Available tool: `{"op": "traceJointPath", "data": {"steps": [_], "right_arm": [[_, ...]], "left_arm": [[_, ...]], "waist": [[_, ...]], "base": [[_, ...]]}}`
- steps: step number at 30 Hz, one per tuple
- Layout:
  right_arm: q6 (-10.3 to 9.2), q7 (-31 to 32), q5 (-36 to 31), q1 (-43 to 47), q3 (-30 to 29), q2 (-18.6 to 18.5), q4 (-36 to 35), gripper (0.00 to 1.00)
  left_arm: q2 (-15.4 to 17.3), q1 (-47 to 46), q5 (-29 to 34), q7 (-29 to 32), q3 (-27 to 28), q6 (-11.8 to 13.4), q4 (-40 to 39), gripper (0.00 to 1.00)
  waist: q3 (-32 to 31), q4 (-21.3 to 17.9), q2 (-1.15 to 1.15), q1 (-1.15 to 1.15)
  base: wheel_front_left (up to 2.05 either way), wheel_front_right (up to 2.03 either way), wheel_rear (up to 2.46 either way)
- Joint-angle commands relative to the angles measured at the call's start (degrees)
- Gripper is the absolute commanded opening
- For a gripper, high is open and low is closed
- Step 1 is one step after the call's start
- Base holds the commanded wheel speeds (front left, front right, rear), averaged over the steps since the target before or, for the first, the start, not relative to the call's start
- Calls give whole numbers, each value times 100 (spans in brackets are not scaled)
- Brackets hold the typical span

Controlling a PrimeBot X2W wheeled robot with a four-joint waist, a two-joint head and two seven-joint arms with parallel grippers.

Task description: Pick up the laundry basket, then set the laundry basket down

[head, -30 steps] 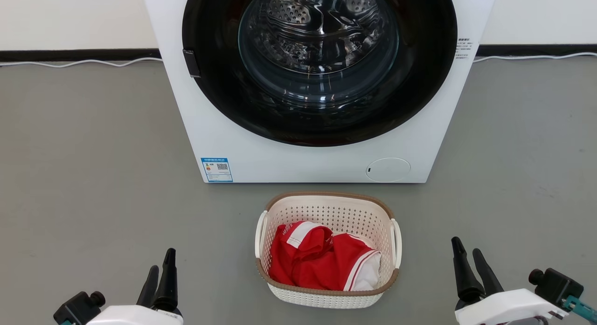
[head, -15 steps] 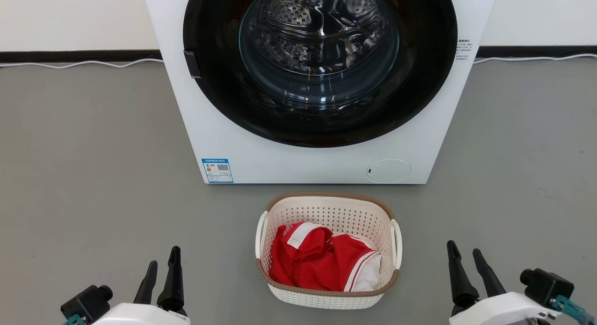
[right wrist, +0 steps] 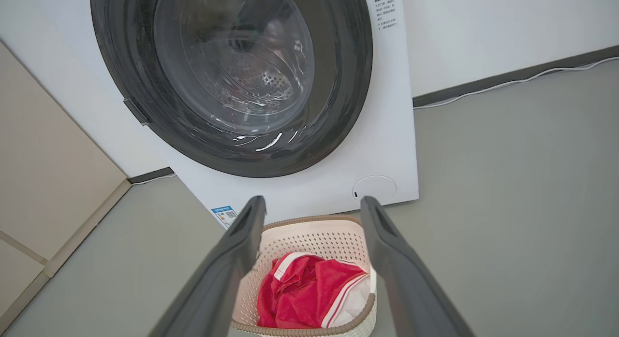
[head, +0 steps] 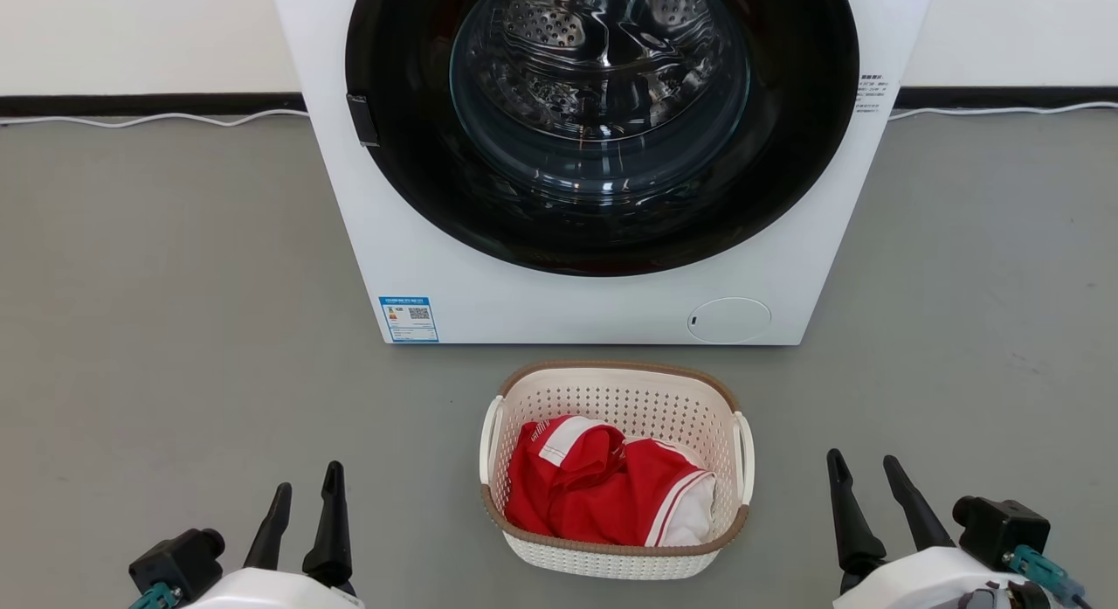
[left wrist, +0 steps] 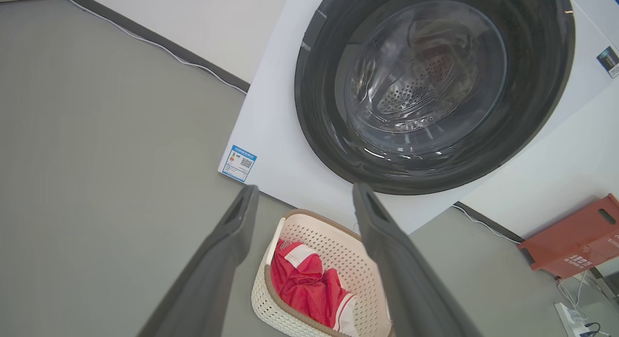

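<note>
The laundry basket [head: 616, 399] is cream-white and perforated, with a brown rim and white loop handles. It stands on the grey floor just before the washer, and red-and-white cloth [head: 603, 487] lies inside it. My left gripper [head: 306, 476] hangs open at the lower left, well apart from the basket's left handle [head: 487, 439]. At the lower right my right gripper [head: 865, 465] is open too, clear of the right handle [head: 745, 456]. Both wrist views look down on the basket [left wrist: 333, 240] [right wrist: 314, 235] between open fingers.
A white front-loading washer [head: 576, 312] with a dark round door stands right behind the basket. A white cable [head: 148, 118] runs along the wall base. An orange-red crate [left wrist: 575, 238] sits to the washer's right. Grey floor [head: 175, 329] lies open on both sides.
Both grippers have turned slightly in place, and their fingers have stayed open. The basket has not moved.
</note>
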Motion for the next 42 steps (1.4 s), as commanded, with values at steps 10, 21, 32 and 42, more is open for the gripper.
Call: {"op": "traceJointPath", "data": {"steps": [10,21,32,42], "right_arm": [[35,-261,-848,-309,118,-38,-43,100],[39,-446,-1657,-352,172,-43,44,100],[43,-631,-2458,-400,227,-52,95,100],[43,-637,-2463,-408,225,-53,104,100]], "left_arm": [[65,-116,762,-240,78,74,-211,100],[76,-103,1477,-424,52,104,-229,100],[87,-104,2178,-609,35,124,-257,100],[87,-110,2194,-615,46,116,-253,100]], "waist": [[1,7,0,0],[2,20,0,0],[16,36,0,0],[36,30,0,0]], "base": [[0,0,0],[0,0,0],[0,0,0],[0,0,0]]}}
